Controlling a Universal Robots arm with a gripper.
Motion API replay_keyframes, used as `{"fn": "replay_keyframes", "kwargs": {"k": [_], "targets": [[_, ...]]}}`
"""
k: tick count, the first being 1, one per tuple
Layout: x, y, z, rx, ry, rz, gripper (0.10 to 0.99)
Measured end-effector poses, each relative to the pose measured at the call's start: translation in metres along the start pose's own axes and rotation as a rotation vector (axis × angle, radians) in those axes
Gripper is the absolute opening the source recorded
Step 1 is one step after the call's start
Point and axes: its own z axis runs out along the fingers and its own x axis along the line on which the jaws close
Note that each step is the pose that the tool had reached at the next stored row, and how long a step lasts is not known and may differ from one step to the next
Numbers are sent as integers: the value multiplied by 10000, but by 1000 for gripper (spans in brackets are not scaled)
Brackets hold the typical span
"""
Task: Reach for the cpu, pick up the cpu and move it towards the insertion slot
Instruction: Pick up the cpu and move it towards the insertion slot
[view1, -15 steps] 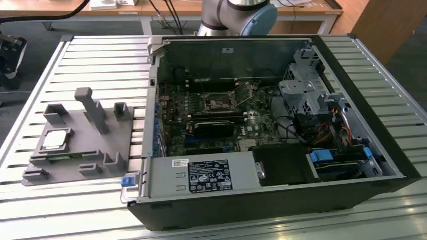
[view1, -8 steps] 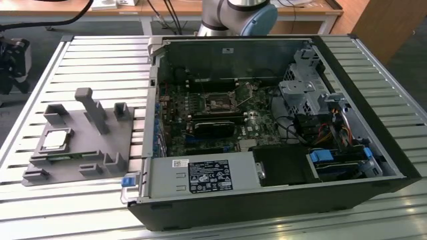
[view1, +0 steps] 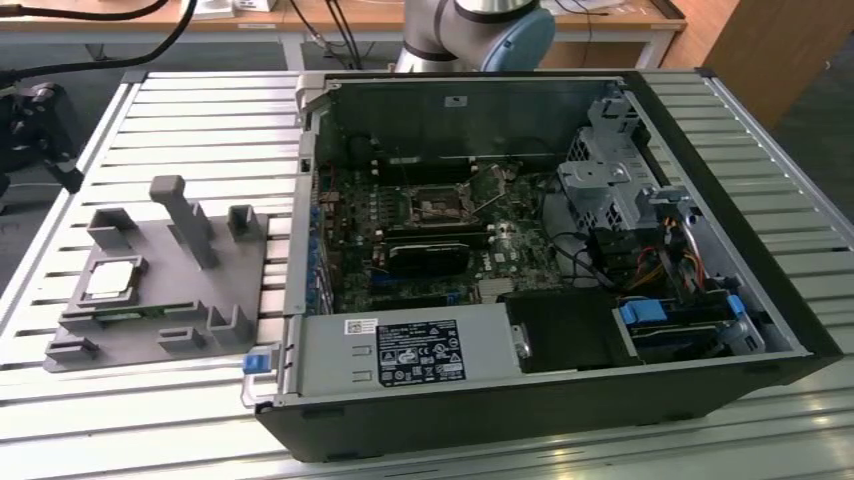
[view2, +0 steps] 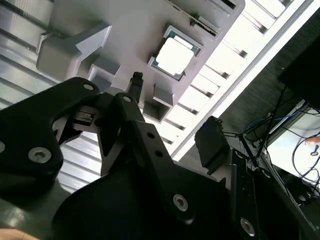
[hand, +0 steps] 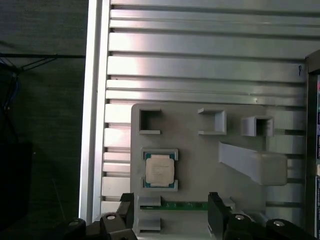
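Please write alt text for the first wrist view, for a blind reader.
The cpu lies in its seat on a grey fixture plate, on a slatted metal table. The gripper, jaws open and empty, hovers near it.

The desk (view1: 200, 120) has a top of long pale metal slats with narrow grooves between them and a plain rail along its edges. Two things lie directly on it. A grey fixture plate (view1: 167, 275) with upright blocks lies flat toward the exterior view's left, close to that edge of the desk. A black computer case (view1: 534, 405) lies on its side with the open side up, covering the middle and the exterior view's right. The plate sits just beside the case's wall; whether they touch cannot be told.
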Motion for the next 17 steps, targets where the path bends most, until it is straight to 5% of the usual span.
{"fn": "replay_keyframes", "kwargs": {"k": [4, 17], "targets": [[0, -8, 66, -1, 10, 0, 824], [33, -47, 302, 0, 17, 0, 824]]}}
